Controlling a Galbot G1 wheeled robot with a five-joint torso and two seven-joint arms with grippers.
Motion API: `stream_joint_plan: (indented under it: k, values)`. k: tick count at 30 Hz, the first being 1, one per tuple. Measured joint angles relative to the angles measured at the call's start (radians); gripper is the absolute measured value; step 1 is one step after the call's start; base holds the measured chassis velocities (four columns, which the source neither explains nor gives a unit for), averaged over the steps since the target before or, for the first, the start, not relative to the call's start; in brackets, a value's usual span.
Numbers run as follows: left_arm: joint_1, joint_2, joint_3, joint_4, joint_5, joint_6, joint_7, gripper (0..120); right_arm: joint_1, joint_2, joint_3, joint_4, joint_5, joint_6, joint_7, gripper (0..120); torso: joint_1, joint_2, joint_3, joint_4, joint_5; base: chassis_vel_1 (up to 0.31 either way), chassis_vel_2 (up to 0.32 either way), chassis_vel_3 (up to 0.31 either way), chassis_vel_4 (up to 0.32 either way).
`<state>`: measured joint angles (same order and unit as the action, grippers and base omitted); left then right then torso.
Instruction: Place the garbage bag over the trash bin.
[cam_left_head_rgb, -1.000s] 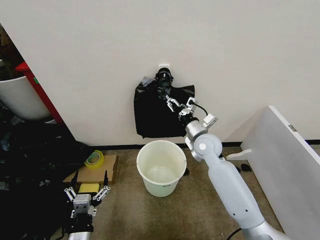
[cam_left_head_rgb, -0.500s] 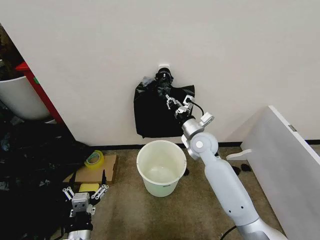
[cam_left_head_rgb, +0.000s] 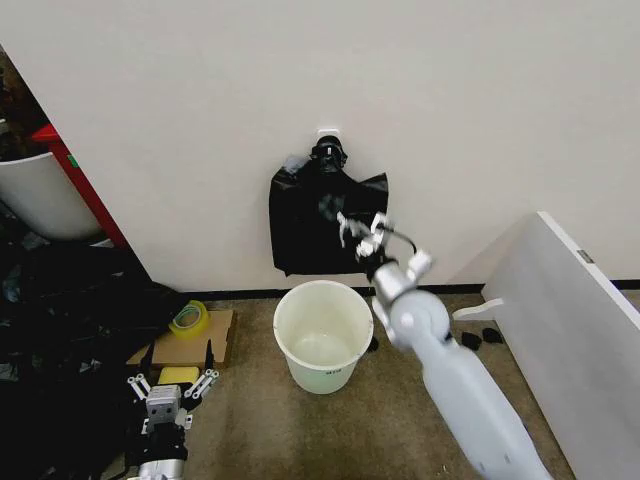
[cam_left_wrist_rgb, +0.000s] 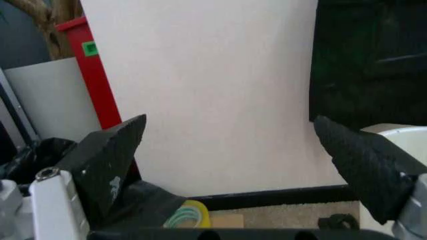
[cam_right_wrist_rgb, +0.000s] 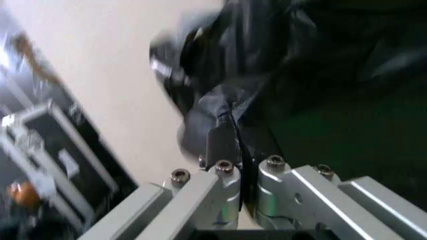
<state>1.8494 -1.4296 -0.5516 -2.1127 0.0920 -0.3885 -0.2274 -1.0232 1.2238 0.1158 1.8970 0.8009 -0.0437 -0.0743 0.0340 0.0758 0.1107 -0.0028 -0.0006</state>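
Garbage bag (cam_right_wrist_rgb: 230, 117): thin glossy black film, crinkled, one fold clamped between the shut fingers of the right gripper (cam_left_head_rgb: 362, 233), apparently to peel a single sheet from the knotted bundle of bags (cam_left_head_rgb: 325, 220) hanging flat on the wall. Trash bin (cam_left_head_rgb: 322, 336): round white bucket, unlined, standing on the floor directly below the bundle. Left gripper (cam_left_head_rgb: 168, 395): low beside the tape roll (cam_left_head_rgb: 187, 318), fingers spread, idle.

Bin (cam_left_head_rgb: 323, 335) is set on the floor by the wall, with the bag bundle (cam_left_head_rgb: 325, 222) hung right above it. Tape roll (cam_left_head_rgb: 187, 318) and cardboard (cam_left_head_rgb: 190, 345) are found to its left, a leaning board (cam_left_head_rgb: 570, 330) to its right.
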Motion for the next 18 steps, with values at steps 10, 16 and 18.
stream_joint_plan:
  k: [10,16,18]
  values:
    - [-0.007,-0.001,0.019,0.011,0.017,-0.007,0.0,99,-0.3,-0.019,0.025,0.108,-0.263,0.108,-0.065,0,0.0,0.0,0.0,0.0002,0.0001,0.0,0.0,0.0,0.0]
    - [-0.009,0.003,0.022,0.019,0.018,-0.015,0.0,99,-0.429,-0.008,0.018,0.135,-0.406,0.173,-0.085,0,0.0,0.0,0.0,0.0002,0.0,0.0,0.0,0.0,0.0]
    - [-0.009,0.004,0.023,0.02,0.018,-0.016,-0.001,99,-0.45,-0.005,0.014,0.138,-0.436,0.187,-0.085,0,0.0,0.0,0.0,0.0003,0.0,0.0,0.0,0.0,0.0]
